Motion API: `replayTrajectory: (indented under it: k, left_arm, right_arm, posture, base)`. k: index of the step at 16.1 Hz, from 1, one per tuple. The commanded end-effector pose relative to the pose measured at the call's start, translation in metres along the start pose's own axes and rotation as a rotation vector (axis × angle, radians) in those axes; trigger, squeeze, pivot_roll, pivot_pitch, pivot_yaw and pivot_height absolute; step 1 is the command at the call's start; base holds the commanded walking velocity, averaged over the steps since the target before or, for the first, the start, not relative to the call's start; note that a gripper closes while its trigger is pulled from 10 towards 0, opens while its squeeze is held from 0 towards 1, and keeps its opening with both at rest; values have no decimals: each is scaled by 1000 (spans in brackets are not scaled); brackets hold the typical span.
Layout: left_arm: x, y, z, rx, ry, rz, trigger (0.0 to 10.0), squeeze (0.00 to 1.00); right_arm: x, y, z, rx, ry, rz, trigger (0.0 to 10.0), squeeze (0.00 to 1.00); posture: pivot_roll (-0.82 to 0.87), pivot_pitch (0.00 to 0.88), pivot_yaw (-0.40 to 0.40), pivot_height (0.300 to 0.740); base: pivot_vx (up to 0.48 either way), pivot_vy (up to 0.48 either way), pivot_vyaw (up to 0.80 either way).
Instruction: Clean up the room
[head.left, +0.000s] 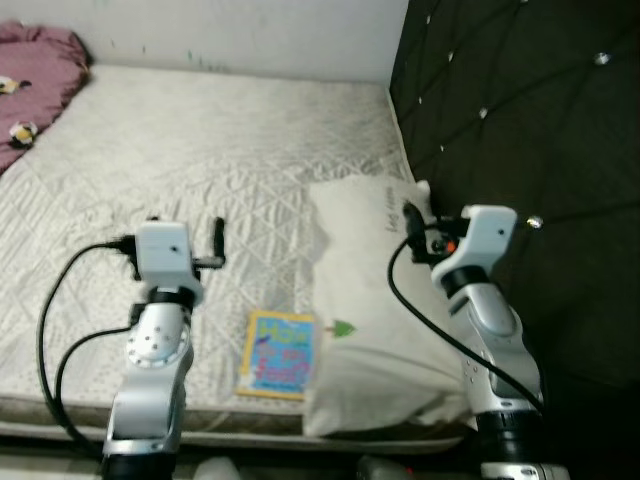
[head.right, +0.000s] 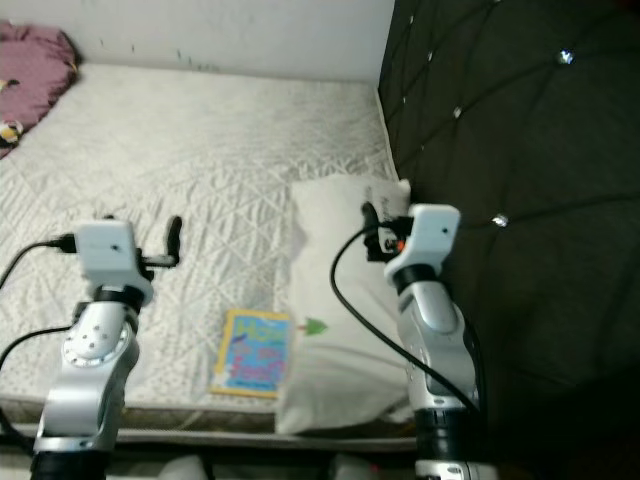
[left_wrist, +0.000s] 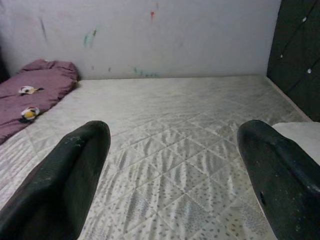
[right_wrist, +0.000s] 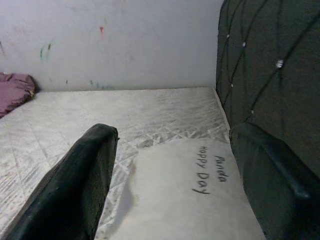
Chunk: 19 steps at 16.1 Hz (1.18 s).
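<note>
Right gripper (right_wrist: 165, 185) hovers over pillow (head.left: 385, 300), fingers apart | left gripper (left_wrist: 175, 190) likewise spread above mattress (head.left: 200, 150) | book (head.left: 278, 355) likely next: approach low, squarely.

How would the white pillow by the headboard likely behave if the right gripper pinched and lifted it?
The white fabric pillow looks plump and wrinkled, so it would probably sag around the pinch rather than stay flat. It seems light for its bulk. The open right gripper hovers over it; cloth should grip without slipping.
</note>
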<state>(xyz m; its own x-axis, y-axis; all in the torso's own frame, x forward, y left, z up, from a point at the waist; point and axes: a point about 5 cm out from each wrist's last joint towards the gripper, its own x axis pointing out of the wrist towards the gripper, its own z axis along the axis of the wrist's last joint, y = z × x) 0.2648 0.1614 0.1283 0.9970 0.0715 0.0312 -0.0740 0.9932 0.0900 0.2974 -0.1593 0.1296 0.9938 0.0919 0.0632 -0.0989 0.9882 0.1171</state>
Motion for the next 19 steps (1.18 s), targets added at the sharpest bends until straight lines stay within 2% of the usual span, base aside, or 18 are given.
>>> replayTrajectory:
  k: [1, 2, 5, 7, 10, 17, 19]
  left_arm:
    - [0, -9, 1, -19, 0, -28, 10000, 0]
    - [-1, -9, 1, -15, -2, -27, 10000, 0]
    - [0, -8, -2, -80, 18, -16, 10000, 0]
    - [0, -9, -2, -84, 23, -21, 10000, 0]
    - [0, -11, -3, -119, 33, -44, 10000, 0]
    - [0, -13, -2, -142, 28, -52, 10000, 0]
    - [0, -14, -2, -164, 31, -61, 10000, 0]
  right_arm:
    - [-2, -9, 1, -11, 6, -25, 10000, 0]
    - [-2, -9, 0, -12, 7, -25, 10000, 0]
    - [-2, -8, 0, -19, 9, -24, 10000, 0]
    - [-2, -8, 0, -19, 9, -23, 10000, 0]
    - [-1, -8, -1, -19, 12, -24, 10000, 0]
    - [-1, -8, -2, -26, 18, -21, 10000, 0]
    - [-1, -9, -1, -27, 17, -20, 10000, 0]
  posture:
    - [-17, 0, -14, 740]
    - [-17, 0, -14, 740]
    - [-17, 0, -14, 740]
    - [-16, 0, -13, 740]
    - [-16, 0, -14, 740]
    - [-19, 0, -14, 740]
    - [-21, 0, -15, 740]
  base:
    - [0, -439, 0]
    - [0, -382, 0]
    - [0, 0, 0]
    - [0, 0, 0]
    - [0, 480, 0]
    - [0, 480, 0]
    - [0, 480, -556]
